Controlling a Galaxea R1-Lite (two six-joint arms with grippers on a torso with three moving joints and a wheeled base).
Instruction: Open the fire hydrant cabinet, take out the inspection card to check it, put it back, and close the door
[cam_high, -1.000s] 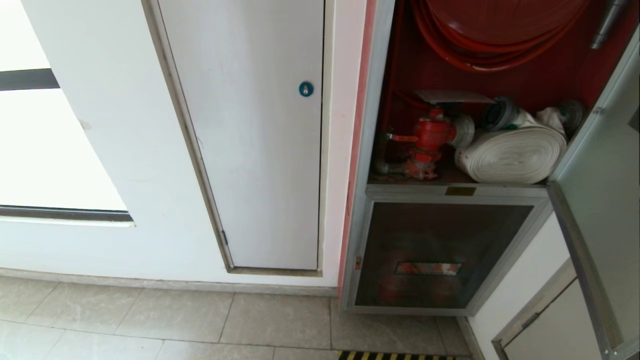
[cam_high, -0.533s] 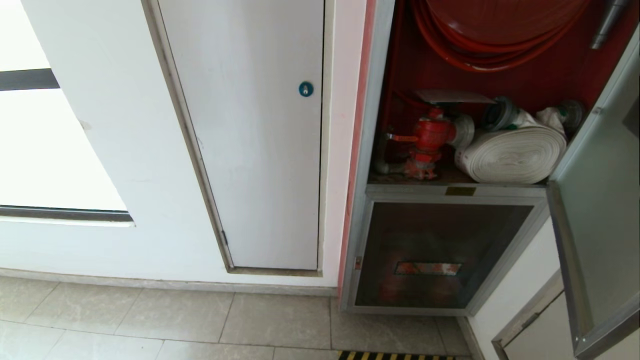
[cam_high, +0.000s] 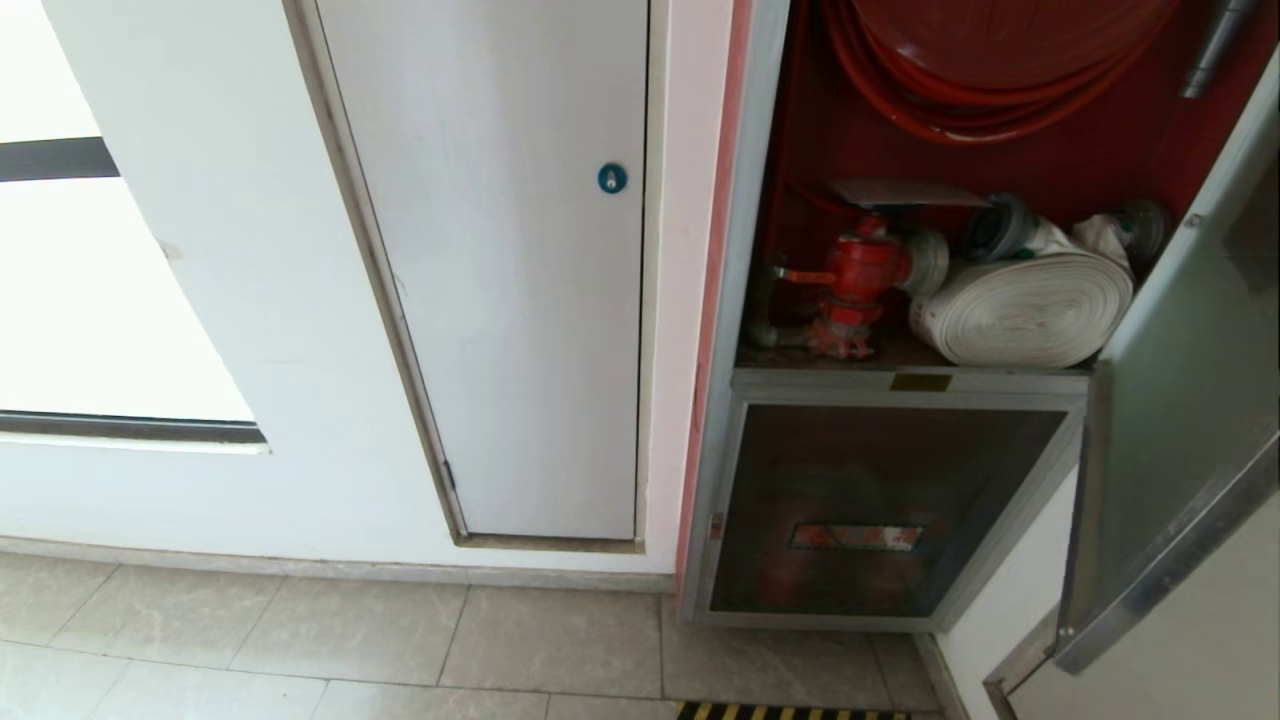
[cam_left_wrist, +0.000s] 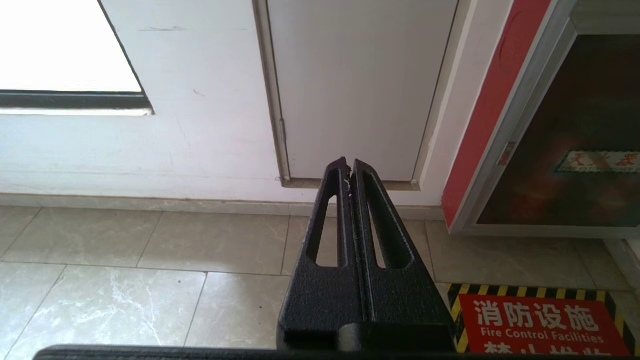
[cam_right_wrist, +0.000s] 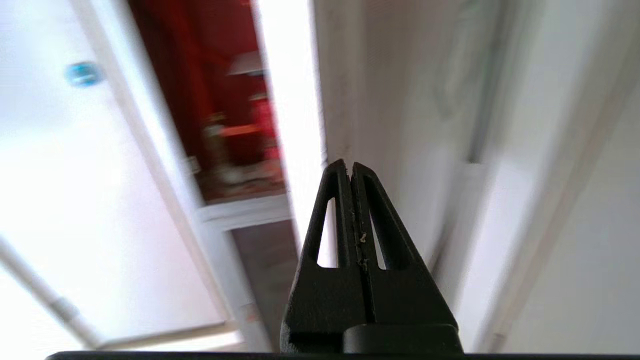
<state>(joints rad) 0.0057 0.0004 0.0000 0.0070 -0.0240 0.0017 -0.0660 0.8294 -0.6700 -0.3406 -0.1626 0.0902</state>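
Fire hydrant cabinet (cam_high: 770, 300): open. Door (cam_high: 1180, 400) ajar, nearest, at the cabinet's right edge. Right end effector (cam_right_wrist: 350, 167) pressed shut, empty, close against the door. Left end effector (cam_left_wrist: 348, 165) shut, empty, low before the cabinet's left side. Inside: white rolled hose (cam_high: 1030, 310), red valve (cam_high: 860, 270), hose reel (cam_high: 1000, 60) above. Inspection card not discernible.

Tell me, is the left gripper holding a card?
No, the left gripper is shut on nothing, pointing at the floor and the white panel.
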